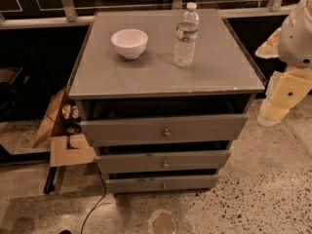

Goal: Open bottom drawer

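- My claw (272,112) hangs at the right side of the table (234,77), higher than its top, and it is apart from the table.
- It holds nothing that I can see. I cannot tell how far it is open, because from this side it shows only as pale yellow blocks.
- The bottom drawer (131,184) is the lowest and thinnest of three grey fronts, just above the floor (253,204). Its small round knob (164,185) sits in the centre.
- This drawer looks closed, or nearly so: its front stands no further out than the middle drawer (126,162) above it. Only a dark gap shows along its upper edge.
- So I judge that the task is at the very beginning. Nothing of the opening is done.
- What is left, in my opinion: bring the claw down and to the front, well below where it is now, then reach the knob, grip it, and pull straight out.
- The knob is small and low, so the approach needs care.
- A bowl (129,43) and a bottle (186,35) stand on top, both upright. A hard pull could shake them.
- A box (58,130) and a cable (95,204) lie at the left, away from my path.
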Motion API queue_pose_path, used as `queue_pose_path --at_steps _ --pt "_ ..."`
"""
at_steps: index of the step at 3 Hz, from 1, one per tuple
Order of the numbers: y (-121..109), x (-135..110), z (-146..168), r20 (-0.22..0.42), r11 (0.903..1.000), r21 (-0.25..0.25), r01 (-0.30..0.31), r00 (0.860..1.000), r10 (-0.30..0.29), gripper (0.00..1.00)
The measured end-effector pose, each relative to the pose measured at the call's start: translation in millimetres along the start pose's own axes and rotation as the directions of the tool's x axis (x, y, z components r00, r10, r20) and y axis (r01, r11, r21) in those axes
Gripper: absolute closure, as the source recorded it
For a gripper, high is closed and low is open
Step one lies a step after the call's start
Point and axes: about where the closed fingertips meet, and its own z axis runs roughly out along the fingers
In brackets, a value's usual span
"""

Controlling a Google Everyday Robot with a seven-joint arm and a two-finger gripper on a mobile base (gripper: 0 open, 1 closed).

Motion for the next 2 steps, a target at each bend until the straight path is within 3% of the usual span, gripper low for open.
queue_pose_path --at_steps 1,2 --pt "28.2 1.7 38.2 0.048 0.9993 -0.036 -0.004 0.999 0.006 0.47" --pt "69.2 -3.5 89.9 0.161 0.9974 -0.072 -0.007 0.987 0.018 0.71"
